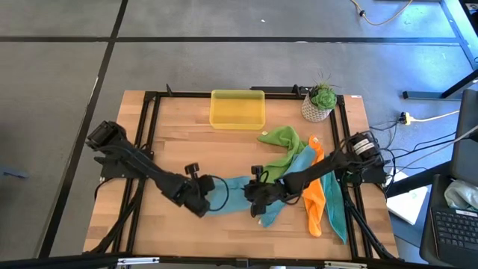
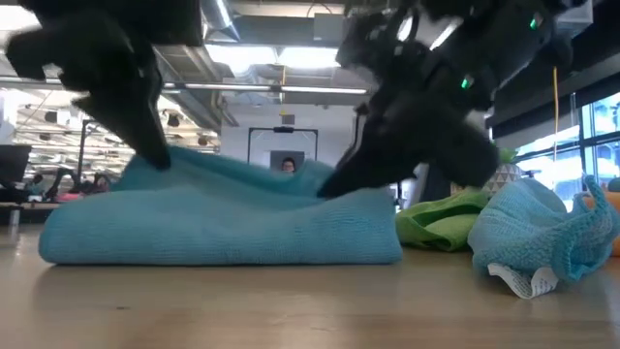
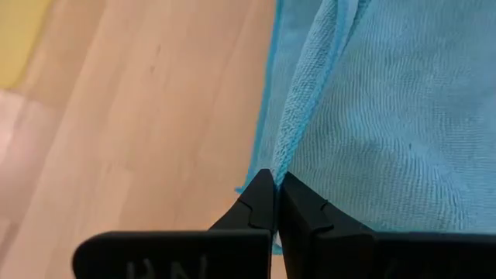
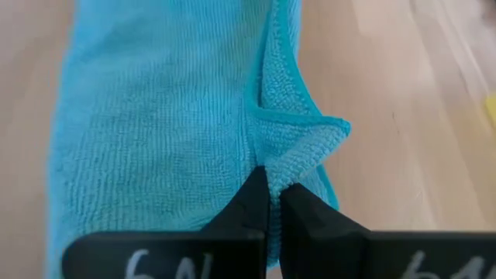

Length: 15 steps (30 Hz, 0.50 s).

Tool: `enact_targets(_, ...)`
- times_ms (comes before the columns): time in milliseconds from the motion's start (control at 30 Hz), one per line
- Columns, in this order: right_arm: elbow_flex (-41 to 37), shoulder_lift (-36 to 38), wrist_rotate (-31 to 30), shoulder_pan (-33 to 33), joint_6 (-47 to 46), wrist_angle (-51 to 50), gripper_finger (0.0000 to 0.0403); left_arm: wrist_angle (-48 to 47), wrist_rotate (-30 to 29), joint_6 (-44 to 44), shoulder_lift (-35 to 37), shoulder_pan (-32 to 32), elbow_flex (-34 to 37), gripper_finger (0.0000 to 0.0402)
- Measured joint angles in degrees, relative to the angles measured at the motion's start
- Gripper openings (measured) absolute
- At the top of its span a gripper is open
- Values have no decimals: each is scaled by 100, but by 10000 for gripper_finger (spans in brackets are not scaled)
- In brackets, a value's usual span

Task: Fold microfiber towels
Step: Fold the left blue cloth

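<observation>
My wooden table (image 1: 172, 127) first: the yellow tray (image 1: 238, 109) sits at twelve o'clock, a potted plant (image 1: 321, 101) at one o'clock. A heap of waiting microfiber towels (image 1: 317, 187), lime green, orange and teal, trails from centre toward four o'clock. The teal towel (image 2: 223, 218) I'm working lies at six o'clock, stretched between my arms. My left gripper (image 3: 273, 190) is clenched on its edge at the seven o'clock end; my right gripper (image 4: 273, 194) is pinched on a corner at the opposite end (both bites look thin). This cloth is light, limp and grippy, I judge; it sags between holds, so matching corners are the places to grab.
</observation>
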<state>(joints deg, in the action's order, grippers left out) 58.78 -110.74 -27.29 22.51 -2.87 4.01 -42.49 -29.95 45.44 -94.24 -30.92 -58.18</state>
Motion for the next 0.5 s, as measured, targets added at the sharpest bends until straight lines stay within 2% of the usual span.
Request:
enact_targets(167,-3,-137,-295,-70,-143,-132,12,269,55,-121,0,185,381,12)
enact_targets(300,-23,-155,-549,-93,-318,-342,8,303,23,-267,0,279,431,34)
enact_targets(400,-19,-147,-388,-181,-676,-586,12,307,-57,-444,2,327,430,51)
enact_targets(500,-21,-147,-141,-255,-859,-580,38,327,-77,-519,2,366,430,68)
